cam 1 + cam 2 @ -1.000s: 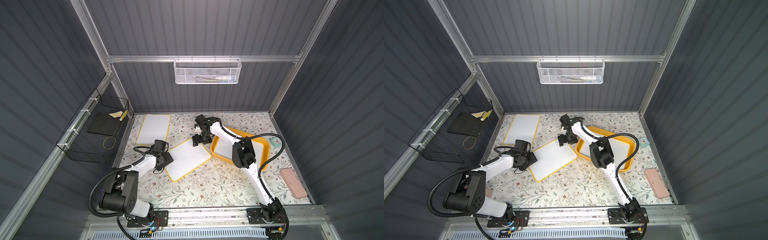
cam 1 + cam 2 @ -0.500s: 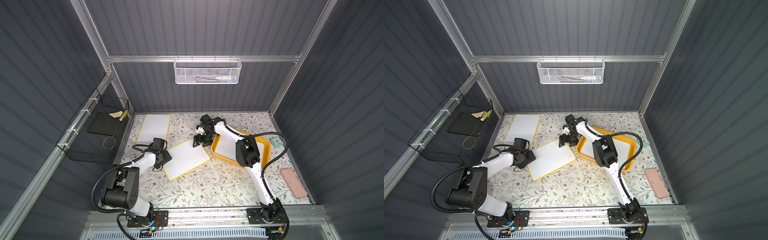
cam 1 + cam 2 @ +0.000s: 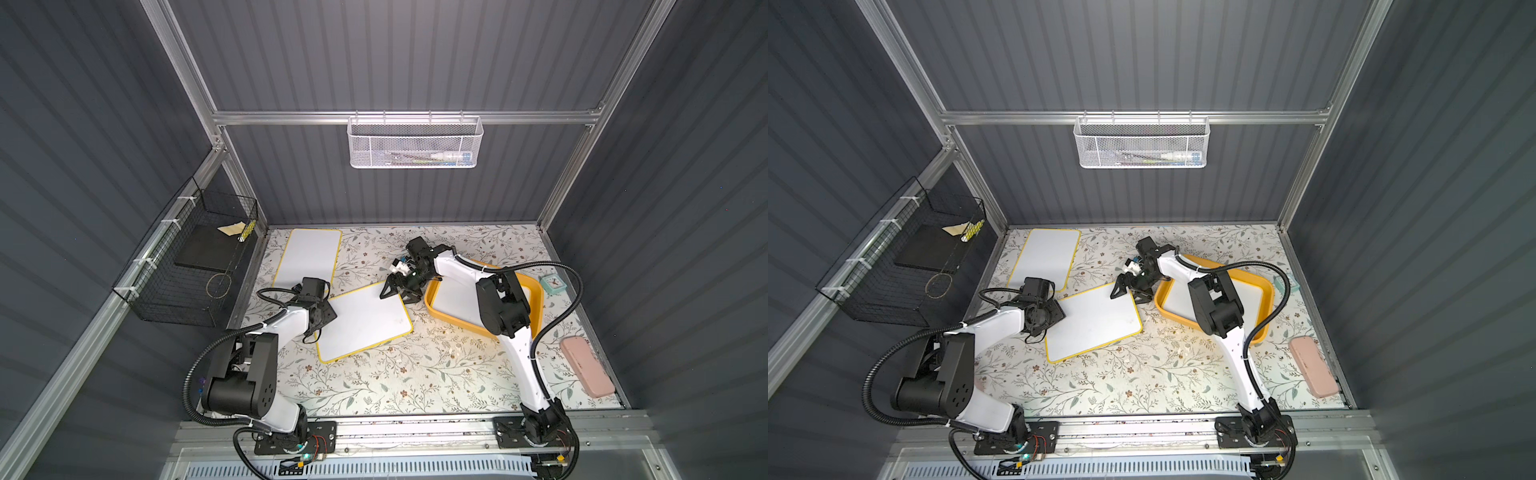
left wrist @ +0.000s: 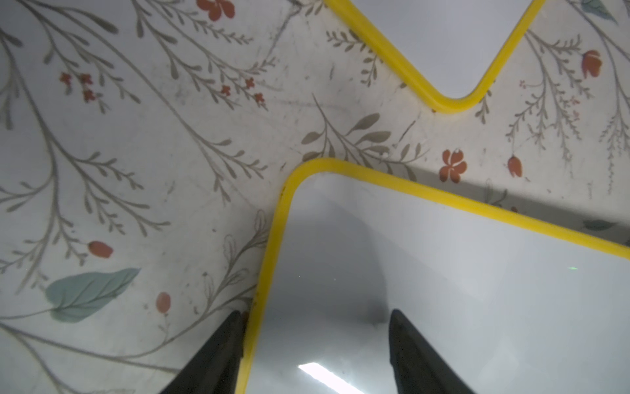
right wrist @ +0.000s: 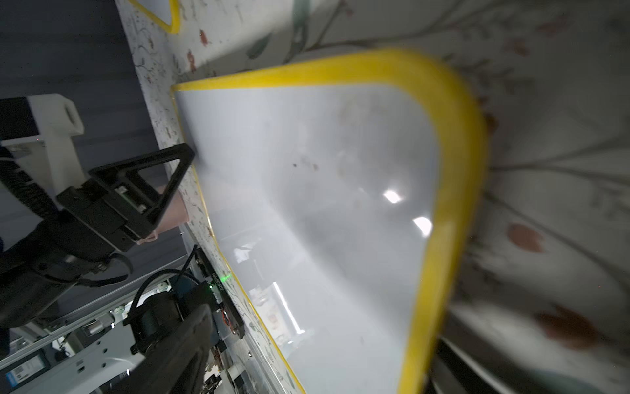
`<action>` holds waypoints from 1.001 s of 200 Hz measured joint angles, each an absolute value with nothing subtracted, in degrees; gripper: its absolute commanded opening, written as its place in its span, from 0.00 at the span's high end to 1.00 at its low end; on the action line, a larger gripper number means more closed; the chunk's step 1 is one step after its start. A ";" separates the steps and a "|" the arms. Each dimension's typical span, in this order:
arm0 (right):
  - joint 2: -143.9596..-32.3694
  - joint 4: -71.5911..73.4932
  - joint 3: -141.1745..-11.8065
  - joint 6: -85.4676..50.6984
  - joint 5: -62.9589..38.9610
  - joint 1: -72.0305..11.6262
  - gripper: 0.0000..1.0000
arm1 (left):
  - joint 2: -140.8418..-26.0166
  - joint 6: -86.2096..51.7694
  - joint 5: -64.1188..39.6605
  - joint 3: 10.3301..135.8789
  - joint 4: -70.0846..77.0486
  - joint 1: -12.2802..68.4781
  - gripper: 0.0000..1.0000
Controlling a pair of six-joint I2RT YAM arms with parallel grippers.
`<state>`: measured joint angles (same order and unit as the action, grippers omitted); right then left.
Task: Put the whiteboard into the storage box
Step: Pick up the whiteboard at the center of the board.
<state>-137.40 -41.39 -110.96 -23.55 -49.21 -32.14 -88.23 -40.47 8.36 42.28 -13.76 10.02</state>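
Observation:
A white whiteboard with a yellow frame lies slanted on the floral table, just left of the yellow-orange storage box. My left gripper is open at the board's far-left corner. One of its fingers rests on the table beside the frame and the other stands over the white face. My right gripper is open astride the whiteboard's far corner, next to the box. A white board lies inside the box.
Another yellow-framed board lies at the back left. A teal clock and a pink case sit by the right wall. A black wire basket hangs on the left wall, and a white mesh basket on the back wall.
The slanted whiteboard has slid a little to the left, away from the box. Both grippers stayed at its corners with their jaws no wider or narrower.

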 measured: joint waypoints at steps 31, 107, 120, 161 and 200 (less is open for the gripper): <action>-135.37 -39.94 -109.51 -24.05 -51.51 -33.65 0.18 | -88.25 -40.91 5.63 42.09 -10.70 10.02 0.32; -126.04 -36.60 -99.92 -25.30 -52.38 -32.23 0.35 | -88.25 -41.34 -0.19 42.04 -8.47 10.37 0.32; -124.49 -36.01 -98.24 -25.50 -52.51 -31.90 0.39 | -88.25 -41.34 -0.69 42.04 -8.43 10.52 0.32; -120.64 -34.81 -94.63 -25.85 -52.49 -30.92 0.62 | -88.25 -41.15 -1.17 42.04 -8.47 10.55 0.32; -118.30 -33.08 -92.09 -24.84 -52.73 -29.93 0.72 | -88.25 -40.99 -1.30 42.04 -8.47 10.68 0.32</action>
